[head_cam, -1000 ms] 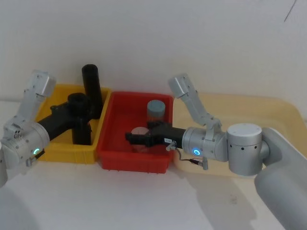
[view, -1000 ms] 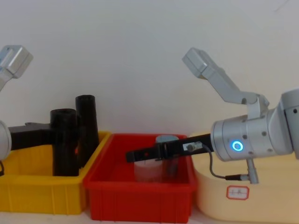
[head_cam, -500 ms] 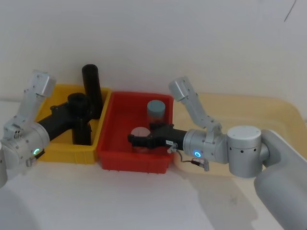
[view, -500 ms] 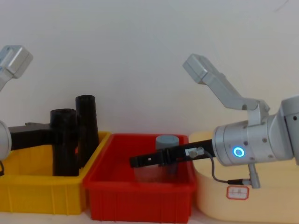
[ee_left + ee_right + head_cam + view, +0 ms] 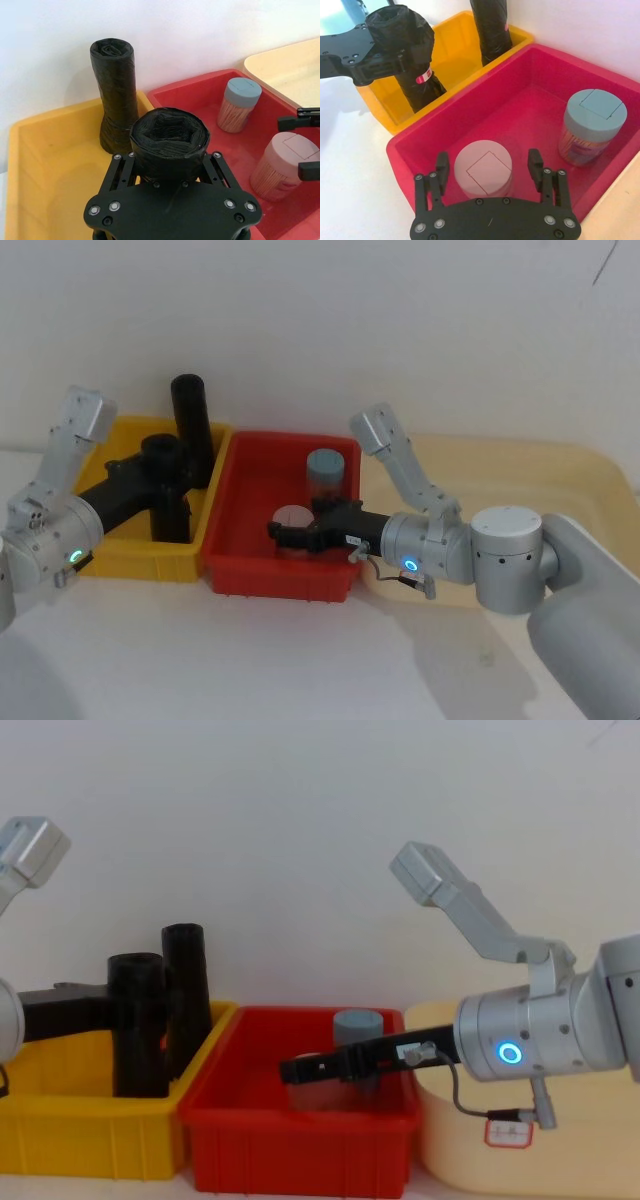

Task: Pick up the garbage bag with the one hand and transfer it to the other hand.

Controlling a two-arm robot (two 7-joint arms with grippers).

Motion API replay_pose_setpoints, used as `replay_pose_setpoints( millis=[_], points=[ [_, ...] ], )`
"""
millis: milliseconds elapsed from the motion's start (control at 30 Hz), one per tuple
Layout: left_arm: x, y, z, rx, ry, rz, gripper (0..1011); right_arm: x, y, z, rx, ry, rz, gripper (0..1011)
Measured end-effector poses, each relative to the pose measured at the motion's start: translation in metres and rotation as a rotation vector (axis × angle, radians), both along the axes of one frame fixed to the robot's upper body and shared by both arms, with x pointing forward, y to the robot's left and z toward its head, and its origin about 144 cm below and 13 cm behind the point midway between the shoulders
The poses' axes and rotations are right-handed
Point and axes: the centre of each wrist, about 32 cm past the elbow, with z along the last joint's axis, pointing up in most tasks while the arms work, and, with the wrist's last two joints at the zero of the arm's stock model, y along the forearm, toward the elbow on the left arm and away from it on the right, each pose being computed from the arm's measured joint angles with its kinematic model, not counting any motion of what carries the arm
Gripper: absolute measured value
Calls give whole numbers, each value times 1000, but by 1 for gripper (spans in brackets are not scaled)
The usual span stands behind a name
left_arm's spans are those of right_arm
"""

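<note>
Bag (image 5: 172, 518) stands upright in the yellow bin (image 5: 130, 556) with my left gripper (image 5: 158, 475) shut round it near its top, and my right gripper (image 5: 488, 159) is wide open around the pink jar (image 5: 282, 162) in the red bin (image 5: 258, 478), so the bag is off to its left.
</note>
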Motion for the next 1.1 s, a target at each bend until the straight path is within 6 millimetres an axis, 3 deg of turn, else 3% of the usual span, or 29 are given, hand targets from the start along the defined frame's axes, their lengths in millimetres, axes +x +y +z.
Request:
replay_pose_setpoints(
  millis=[400, 867, 1100],
  points=[
    [0, 0, 0, 0, 0, 0, 466, 0, 0, -1, -5, -8, -5, 666],
    [0, 0, 0, 0, -2, 0, 466, 0, 0, -2, -6, -11, -7, 665],
    [0, -4, 12, 5, -44, -6, 466, -2, -1, 4, 19, -38, -12, 665]
  ],
)
